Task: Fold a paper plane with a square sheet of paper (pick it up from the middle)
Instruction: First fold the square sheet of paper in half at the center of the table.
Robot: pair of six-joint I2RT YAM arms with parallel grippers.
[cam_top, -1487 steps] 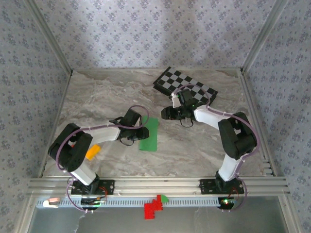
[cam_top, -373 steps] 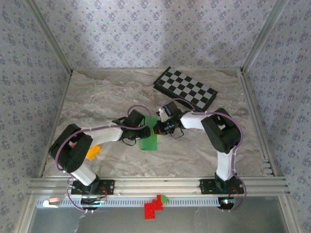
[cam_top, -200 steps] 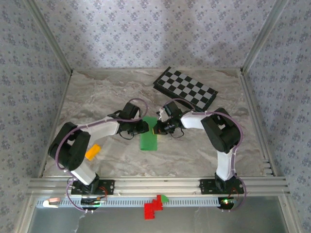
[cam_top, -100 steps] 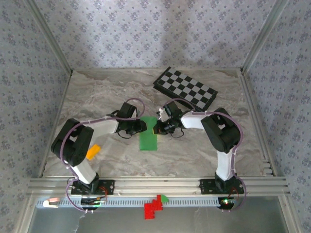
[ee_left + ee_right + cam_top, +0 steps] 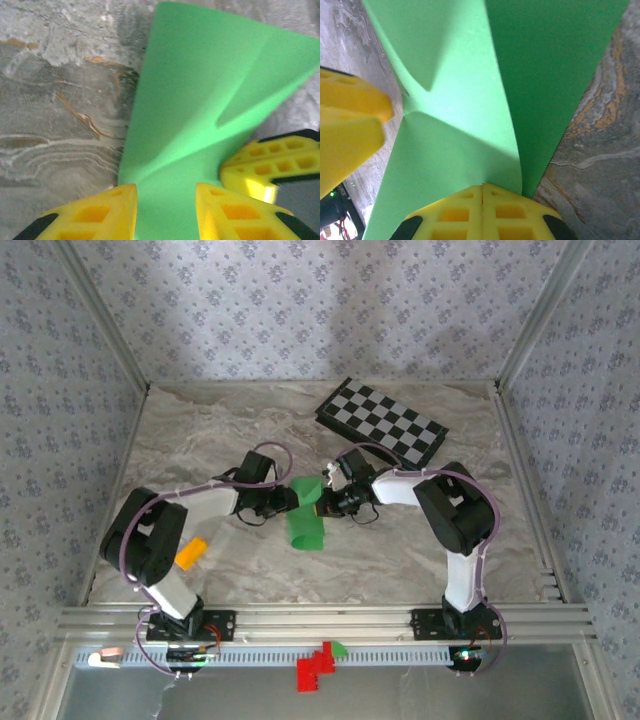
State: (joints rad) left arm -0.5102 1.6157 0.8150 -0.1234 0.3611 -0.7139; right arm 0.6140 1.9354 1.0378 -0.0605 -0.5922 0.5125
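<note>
1. Risk: the right gripper (image 5: 482,190) is clamped on one edge of the paper (image 5: 305,515). A pull from there could tear it or skew the fold.
2. Risk: the left gripper (image 5: 165,192) has its jaws apart, and the paper runs between them unpinched. Closing off-line would set a crooked crease.
3. The paper is a folded strip mid-table (image 5: 200,440). Its far end looks lifted and bowed.
4. That far end sits between the two grippers, left gripper at its left edge, right gripper at its right edge, fingertips close together.
</note>
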